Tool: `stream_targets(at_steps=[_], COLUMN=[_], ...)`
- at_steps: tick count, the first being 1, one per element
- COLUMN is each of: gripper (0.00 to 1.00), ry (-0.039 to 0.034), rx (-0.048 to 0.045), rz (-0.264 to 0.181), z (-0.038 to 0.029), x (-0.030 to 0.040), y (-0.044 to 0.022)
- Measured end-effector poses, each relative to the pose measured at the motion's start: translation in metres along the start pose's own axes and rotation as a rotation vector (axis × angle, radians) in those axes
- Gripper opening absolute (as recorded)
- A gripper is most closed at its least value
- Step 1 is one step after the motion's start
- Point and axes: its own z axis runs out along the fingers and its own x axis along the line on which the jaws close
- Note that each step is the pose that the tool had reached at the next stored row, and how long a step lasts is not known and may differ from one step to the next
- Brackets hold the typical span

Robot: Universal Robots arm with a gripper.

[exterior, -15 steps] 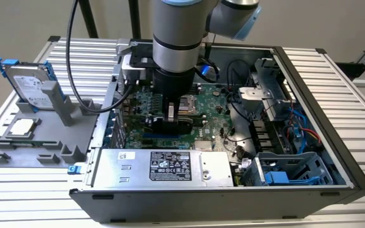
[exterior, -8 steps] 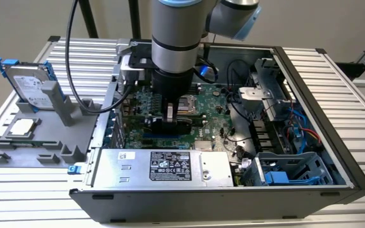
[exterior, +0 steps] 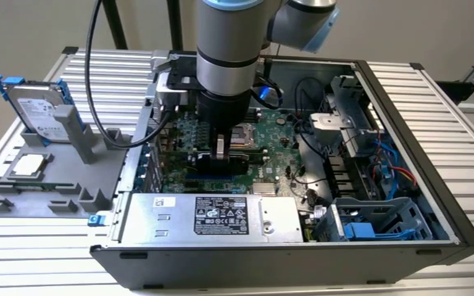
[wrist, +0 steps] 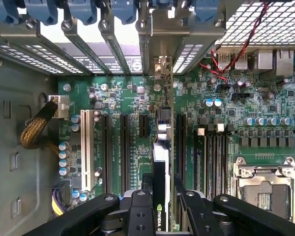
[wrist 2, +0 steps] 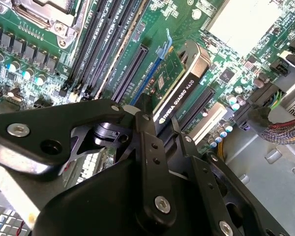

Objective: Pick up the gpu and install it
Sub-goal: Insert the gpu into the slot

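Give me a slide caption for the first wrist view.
Gripper holds the gpu edge-on over the motherboard, lined up among its expansion slots.

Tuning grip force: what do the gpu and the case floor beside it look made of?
gpu: green circuit-board laminate, glossy, with a black, likely plastic, cover; held on edge between the gripper fingers.
Case floor: grey sheet metal, matte, with stamped slots.

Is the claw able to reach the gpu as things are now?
Yes, it seems so: the claw already stands around the gpu, its fingers on either side of the card's edge, above the motherboard. Nothing lies between them.
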Motion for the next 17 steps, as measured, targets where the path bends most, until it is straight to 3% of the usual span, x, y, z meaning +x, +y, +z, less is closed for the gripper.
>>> stream_targets(at_steps=[17], gripper=[0.00], ry=[0.0001], rx=[0.0000], rz=[0.002], z=[-0.0015], x=[0.0005], y=[0.0010])
